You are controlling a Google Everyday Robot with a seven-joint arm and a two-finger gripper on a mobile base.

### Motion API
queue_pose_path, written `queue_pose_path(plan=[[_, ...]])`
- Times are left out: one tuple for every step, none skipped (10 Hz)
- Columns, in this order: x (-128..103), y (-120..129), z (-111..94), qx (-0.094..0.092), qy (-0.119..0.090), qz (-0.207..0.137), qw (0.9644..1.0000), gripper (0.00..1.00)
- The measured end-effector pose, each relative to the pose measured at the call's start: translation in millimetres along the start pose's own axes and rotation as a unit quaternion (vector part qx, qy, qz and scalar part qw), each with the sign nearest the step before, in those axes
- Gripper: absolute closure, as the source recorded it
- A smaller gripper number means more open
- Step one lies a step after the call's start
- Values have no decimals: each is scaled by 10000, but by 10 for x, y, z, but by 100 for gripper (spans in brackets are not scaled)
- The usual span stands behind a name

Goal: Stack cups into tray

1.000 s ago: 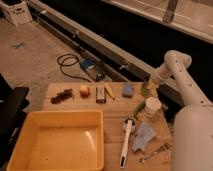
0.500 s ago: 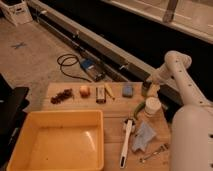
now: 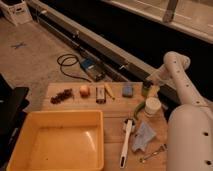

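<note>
The yellow tray (image 3: pixel 54 114) lies on the near left of the wooden table with nothing in it. A light green cup (image 3: pixel 148 90) stands at the table's far right. A white cup (image 3: pixel 152 106) stands just in front of it. A dark brown object (image 3: pixel 100 93) at the table's far middle may be the third cup. My white arm reaches down from the right, and my gripper (image 3: pixel 148 85) is at the green cup, hiding part of it.
A flat blue block (image 3: pixel 128 90) lies left of the green cup. An orange ball (image 3: pixel 85 90) and a dark cluster (image 3: pixel 62 96) lie far left. A white brush (image 3: pixel 126 142), pale blue cloth (image 3: pixel 144 136) and metal piece (image 3: pixel 150 156) lie right of the tray. My base (image 3: pixel 190 140) fills the right corner.
My gripper has stayed at the green cup, shifting only very slightly. The cups, the tray and the other items have not moved.
</note>
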Motion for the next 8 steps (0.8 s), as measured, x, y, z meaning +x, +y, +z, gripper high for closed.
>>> queue_pose_path(plan=[[1, 8, -27, 39, 16, -3, 10000, 20], [-12, 4, -90, 130, 38, -25, 9999, 20], [-53, 1, -136, 195, 44, -69, 9998, 20], [-100, -3, -180, 251, 46, -112, 9996, 20], [-133, 1, -203, 283, 54, -147, 9995, 20], [-147, 13, -208, 302, 59, -164, 9994, 20], [-145, 25, -209, 303, 63, -161, 9994, 20], [-132, 37, -207, 301, 73, -145, 9994, 20]])
